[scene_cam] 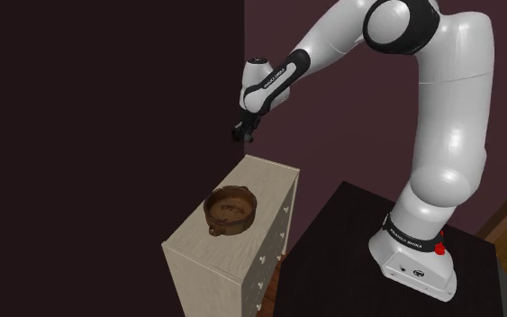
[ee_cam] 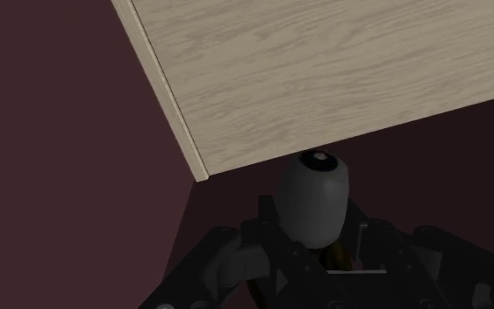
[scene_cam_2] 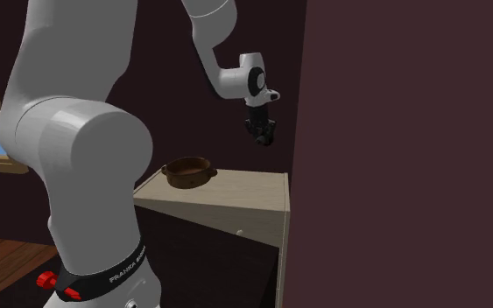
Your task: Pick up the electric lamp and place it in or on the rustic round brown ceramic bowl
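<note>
Wrist view: grips a rounded grey lamp (ee_cam: pixel 313 204) in the black gripper (scene_cam: pixel 243 132), jaws closed partway, stopped against the lamp's sides and clasping nothing else. Carries it lengthwise, long axis in line with the jaws, dark-tipped end pointing out beyond them and down toward the pale wooden top of the dresser (ee_cam: pixel 341 79). Hangs well above that top, about over its edge at the end nearest the dark wall (scene_cam_2: pixel 393 131), judging by the shoulder view and the second exterior view. Leaves the brown bowl (scene_cam: pixel 231 209) as the key relation: below the jaws and off to one side, away from the wall, toward the dresser's other end, resting on the top with small handles at its rim and its mouth open upward. Reads as the carrying stage, with the lamp up in the air and not yet over the bowl. Calls, most likely, for a sideways run along the dresser, away from the wall, to bring the lamp's tip over the bowl's mouth, then a straight descent and a release. Offers open air all along that path, with nothing standing between jaws and bowl. Allows little slack on the wall side, just beside the gripper, so better to make any swing of the wrist toward the bowl. Warrants care at the bowl too: close to one long edge of the dresser top, and round-bodied cargo, so risks a roll-out over the rim if let go high or off-centre.
</note>
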You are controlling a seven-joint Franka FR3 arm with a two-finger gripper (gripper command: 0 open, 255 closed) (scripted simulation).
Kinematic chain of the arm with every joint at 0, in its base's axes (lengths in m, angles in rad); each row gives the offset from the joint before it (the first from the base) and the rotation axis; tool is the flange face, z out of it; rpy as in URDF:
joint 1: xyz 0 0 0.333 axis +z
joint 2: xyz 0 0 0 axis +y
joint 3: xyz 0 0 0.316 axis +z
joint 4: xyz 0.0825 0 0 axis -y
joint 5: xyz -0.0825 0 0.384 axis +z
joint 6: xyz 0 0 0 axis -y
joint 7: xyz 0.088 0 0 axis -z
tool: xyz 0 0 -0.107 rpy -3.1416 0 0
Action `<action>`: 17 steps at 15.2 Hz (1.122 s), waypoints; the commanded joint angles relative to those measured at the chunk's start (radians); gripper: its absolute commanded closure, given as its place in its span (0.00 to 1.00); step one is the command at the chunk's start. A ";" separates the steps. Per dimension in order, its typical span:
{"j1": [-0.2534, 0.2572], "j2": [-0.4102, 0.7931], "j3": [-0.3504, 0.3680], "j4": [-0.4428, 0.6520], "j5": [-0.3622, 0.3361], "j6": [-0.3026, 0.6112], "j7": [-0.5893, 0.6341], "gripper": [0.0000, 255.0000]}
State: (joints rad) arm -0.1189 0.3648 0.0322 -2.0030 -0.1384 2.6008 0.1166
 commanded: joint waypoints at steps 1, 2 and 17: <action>0.026 -0.036 0.001 -0.049 -0.014 0.010 0.039 1.00; 0.042 -0.056 0.002 -0.078 -0.023 0.019 0.064 1.00; 0.276 -0.280 0.072 -0.386 -0.177 0.055 0.505 1.00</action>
State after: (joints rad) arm 0.1392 0.0993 0.0949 -2.3659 -0.3022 2.6523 0.5809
